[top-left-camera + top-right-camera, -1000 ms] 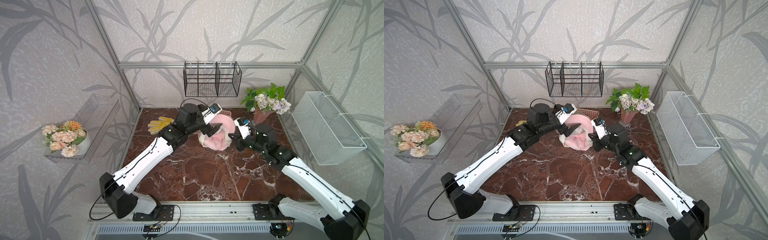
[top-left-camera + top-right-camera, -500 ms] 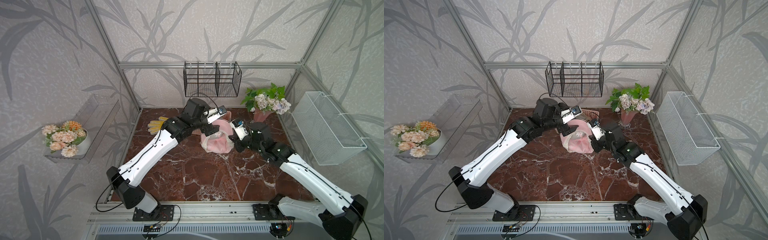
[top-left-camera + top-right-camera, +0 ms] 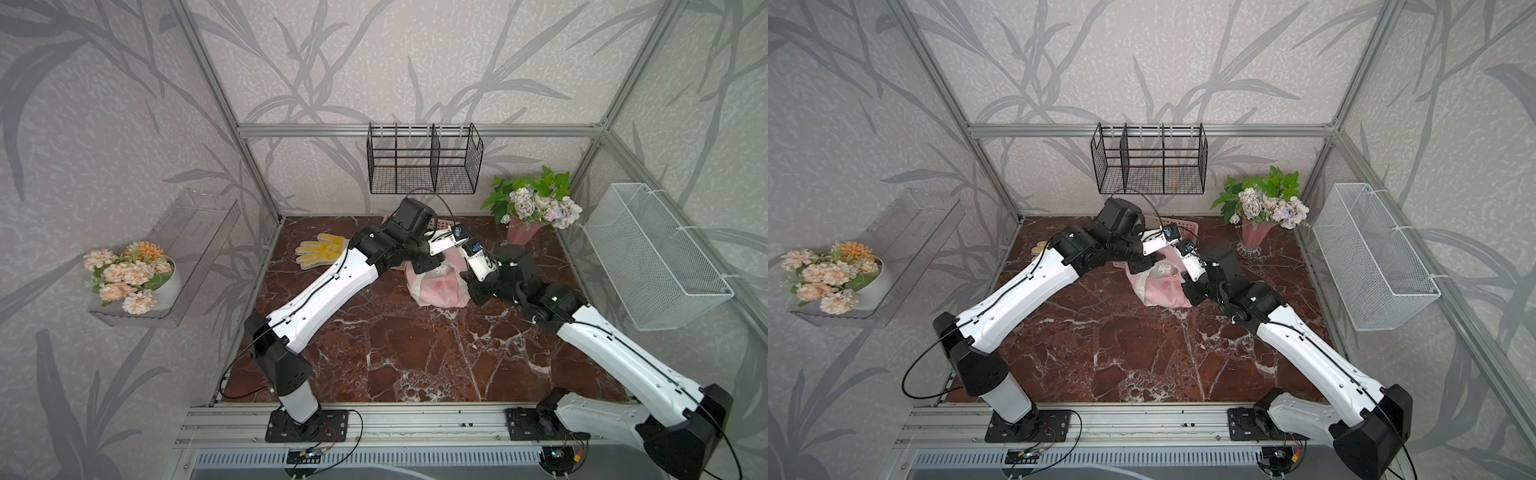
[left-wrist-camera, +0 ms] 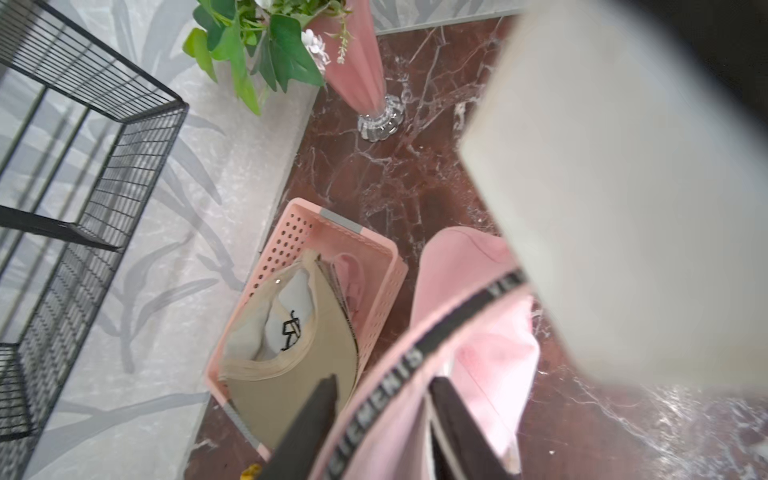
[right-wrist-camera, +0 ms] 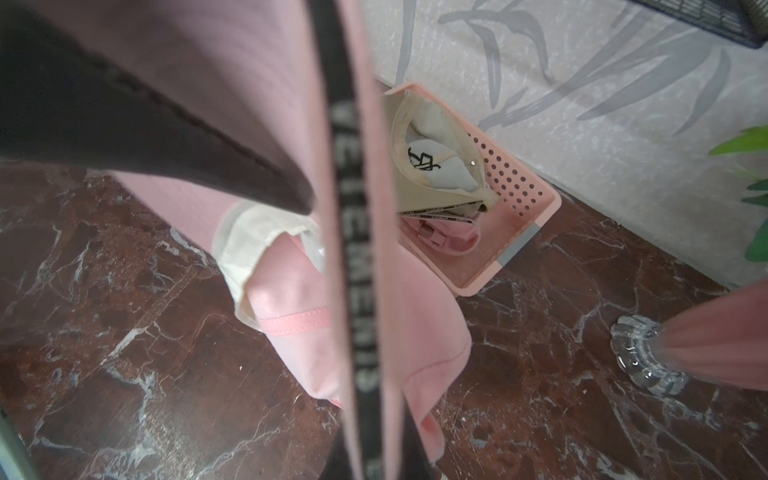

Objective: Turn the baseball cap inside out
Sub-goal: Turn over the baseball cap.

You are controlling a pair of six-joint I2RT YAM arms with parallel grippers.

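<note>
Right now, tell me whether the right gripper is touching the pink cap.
Touching. The right wrist view shows the right gripper shut on the pink cap, one dark finger pressed flat against the fabric beside the lettered black band.

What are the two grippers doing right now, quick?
Left gripper: closing on the cap.
Right gripper: closed on the cap.

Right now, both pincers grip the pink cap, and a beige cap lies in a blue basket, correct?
Not blue: the basket is pink, as the left wrist view shows. Only the right pincer grips the pink cap, the left pincer is still closing on it, and the beige cap lies in the basket.
</note>
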